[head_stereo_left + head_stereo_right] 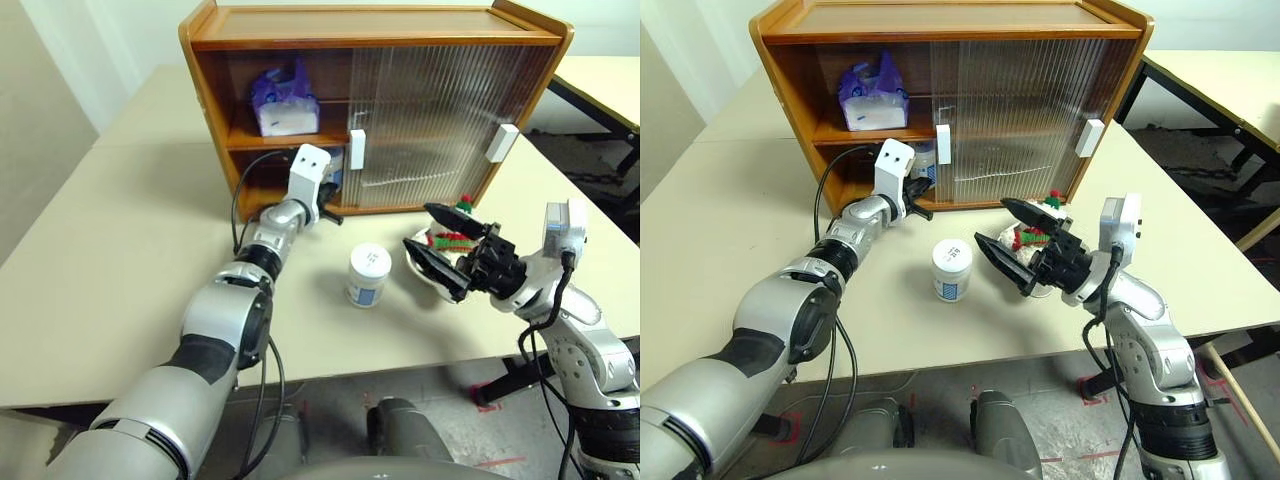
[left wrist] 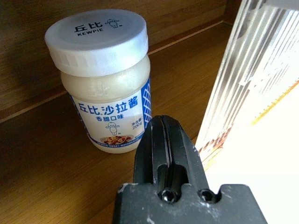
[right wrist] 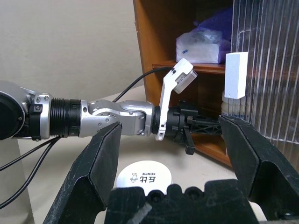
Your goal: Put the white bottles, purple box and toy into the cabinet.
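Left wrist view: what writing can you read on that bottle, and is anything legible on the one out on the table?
"丘比 KEWPIE": lid of the bottle in the cabinet.
"丘比沙拉酱": its label.
"香甜口味", "200g": its label.
Bottom line of that label: too small to read.
"丘比 KEWPIE": lid of the bottle on the table.

Uneven light; sharp focus.
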Controlling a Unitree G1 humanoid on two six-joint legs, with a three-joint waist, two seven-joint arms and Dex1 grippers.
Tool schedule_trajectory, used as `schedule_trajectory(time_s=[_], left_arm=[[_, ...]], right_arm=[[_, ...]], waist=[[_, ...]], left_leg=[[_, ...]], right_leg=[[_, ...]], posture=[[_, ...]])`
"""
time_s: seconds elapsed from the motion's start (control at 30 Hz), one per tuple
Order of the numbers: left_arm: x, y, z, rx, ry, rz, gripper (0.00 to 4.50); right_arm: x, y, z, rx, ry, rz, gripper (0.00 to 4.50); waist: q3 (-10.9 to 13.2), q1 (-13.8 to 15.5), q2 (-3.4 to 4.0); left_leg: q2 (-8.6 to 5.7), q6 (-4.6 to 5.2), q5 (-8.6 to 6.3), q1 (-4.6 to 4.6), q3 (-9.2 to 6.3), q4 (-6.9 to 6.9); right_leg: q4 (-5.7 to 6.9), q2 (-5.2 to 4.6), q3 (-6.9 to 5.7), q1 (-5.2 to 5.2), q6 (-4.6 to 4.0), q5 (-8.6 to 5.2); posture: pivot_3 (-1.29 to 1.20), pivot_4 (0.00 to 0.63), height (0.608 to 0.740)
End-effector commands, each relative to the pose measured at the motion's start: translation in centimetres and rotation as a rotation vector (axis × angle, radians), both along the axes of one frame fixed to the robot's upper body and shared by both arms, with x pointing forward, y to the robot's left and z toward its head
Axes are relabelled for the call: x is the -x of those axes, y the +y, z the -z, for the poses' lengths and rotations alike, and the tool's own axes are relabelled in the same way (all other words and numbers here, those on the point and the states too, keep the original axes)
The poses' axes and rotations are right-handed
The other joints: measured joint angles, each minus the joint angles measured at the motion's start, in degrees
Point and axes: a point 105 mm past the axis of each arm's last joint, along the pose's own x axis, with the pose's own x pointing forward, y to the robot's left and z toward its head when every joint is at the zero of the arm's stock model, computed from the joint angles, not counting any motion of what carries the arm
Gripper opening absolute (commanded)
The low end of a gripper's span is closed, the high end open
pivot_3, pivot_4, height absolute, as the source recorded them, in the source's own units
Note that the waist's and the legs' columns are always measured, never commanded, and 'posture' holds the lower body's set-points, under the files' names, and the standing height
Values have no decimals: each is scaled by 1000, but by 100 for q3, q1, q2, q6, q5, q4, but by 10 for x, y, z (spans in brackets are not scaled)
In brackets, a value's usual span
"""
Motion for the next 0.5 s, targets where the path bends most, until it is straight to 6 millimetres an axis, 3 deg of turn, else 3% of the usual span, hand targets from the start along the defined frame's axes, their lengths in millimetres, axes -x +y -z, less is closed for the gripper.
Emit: schedule_trajectory(time_s=[0.03,0.27,0.4,0.5], left_arm=[[-1,7,-6,37,-19,2,48],[11,41,-11,159,-82,65,48],[41,59,-11,174,-113,242,48],[73,75,-11,129,-115,417,672]], right_arm=[[-3,0,1,-9,5,-9,4500],[-6,-6,3,-5,5,-4,4500],[-8,-16,4,24,9,-1,4500],[-10,-28,5,58,10,-9,4500]], waist=[[0,6,0],[0,20,1],[0,29,2],[0,37,3]], left_leg=[[0,0,0,0,0,0],[4,0,0,1,0,-1],[6,0,0,1,2,-3],[9,0,0,2,1,-3]], right_leg=[[0,0,0,0,0,0],[2,0,1,-1,-17,10],[0,-4,3,-1,-24,13],[1,-6,2,-1,-30,13]], posture=[[-53,0,740],[-30,0,740],[-19,0,740],[3,0,740]])
